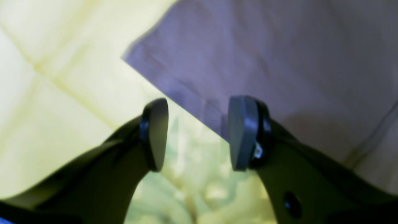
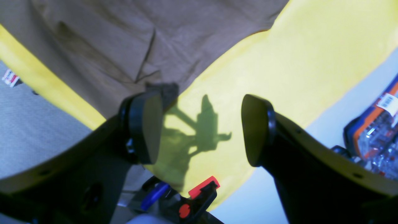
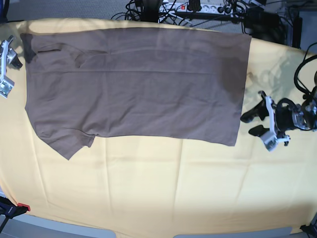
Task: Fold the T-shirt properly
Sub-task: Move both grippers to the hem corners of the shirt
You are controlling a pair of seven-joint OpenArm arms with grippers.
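Observation:
The taupe T-shirt [image 3: 138, 79] lies flat on the pale yellow cloth [image 3: 158, 188], its sleeves toward the left. My left gripper [image 3: 246, 124] stands open just right of the shirt's right edge, near its lower corner. In the left wrist view the shirt [image 1: 279, 56] fills the upper right, and its edge runs between the open fingers of the left gripper [image 1: 199, 133]. My right gripper [image 3: 8, 72] is at the table's far left edge, partly in view. In the right wrist view the right gripper [image 2: 202, 130] is open over yellow cloth, its left finger beside a shirt [image 2: 124, 40] corner.
A red and black clamp [image 2: 199, 199] grips the table edge below my right gripper, and another clamp [image 3: 15, 208] shows at the lower right. An orange package [image 2: 376, 133] lies off the cloth. Cables and a power strip [image 3: 193, 6] run behind the table.

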